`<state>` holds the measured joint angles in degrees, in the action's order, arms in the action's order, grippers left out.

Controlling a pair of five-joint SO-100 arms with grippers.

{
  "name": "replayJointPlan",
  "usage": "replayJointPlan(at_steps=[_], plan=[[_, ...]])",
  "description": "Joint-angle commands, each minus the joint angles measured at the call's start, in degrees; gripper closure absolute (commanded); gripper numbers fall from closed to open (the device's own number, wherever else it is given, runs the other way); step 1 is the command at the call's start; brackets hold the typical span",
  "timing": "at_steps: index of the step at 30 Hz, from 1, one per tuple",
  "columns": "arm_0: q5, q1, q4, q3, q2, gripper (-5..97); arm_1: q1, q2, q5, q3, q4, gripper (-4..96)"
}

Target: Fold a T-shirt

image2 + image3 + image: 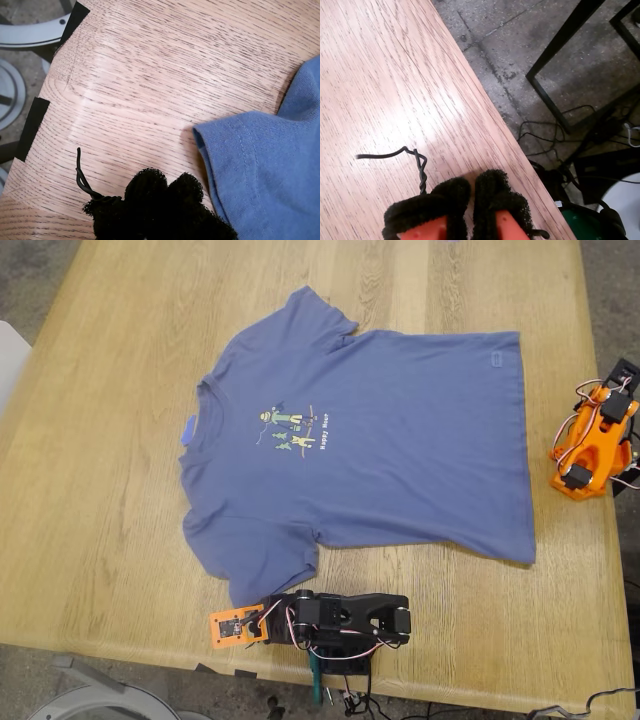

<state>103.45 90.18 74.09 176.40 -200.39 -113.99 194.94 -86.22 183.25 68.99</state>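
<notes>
The slate-blue T-shirt (400,450) lies spread flat on the wooden table (100,490), print (295,428) facing up, collar toward the exterior view's left and hem toward its right. My first gripper (222,629) rests at the table's near edge just below the lower sleeve. In the first wrist view its black foam fingertips (160,200) are pressed together, holding nothing, beside the sleeve hem (250,160). My second gripper (612,390) sits folded at the exterior view's right edge, clear of the shirt. Its foam pads (470,192) stand slightly apart over bare wood.
The table edge (485,115) runs close to my second gripper, with a concrete floor, cables (545,135) and a black metal frame (560,45) beyond it. Black tape patches (31,127) mark the table edge near my first gripper. A chair base (30,30) stands below.
</notes>
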Motion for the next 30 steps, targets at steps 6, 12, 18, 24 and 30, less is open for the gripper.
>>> replayJointPlan(at_steps=[6, 12, 18, 24, 30], plan=[[-3.52, -7.29, -7.73, -0.79, -6.59, 92, -6.33, 0.35, -2.72, 4.13, -0.70, 91.1], [-3.60, -7.38, -8.00, -0.79, -6.59, 92, -6.24, 0.35, -2.46, 4.13, -2.64, 91.1], [-3.78, -6.33, -14.24, -0.79, -6.59, 92, -4.57, 0.44, -2.37, 4.04, -14.59, 88.0], [-3.87, -6.42, -19.78, -0.79, -6.59, 92, -2.20, 0.44, -2.55, 3.96, -22.41, 87.5], [-3.87, -6.33, -22.41, -1.05, -6.59, 92, 4.39, 0.44, 0.53, 3.78, -31.64, 86.4]])
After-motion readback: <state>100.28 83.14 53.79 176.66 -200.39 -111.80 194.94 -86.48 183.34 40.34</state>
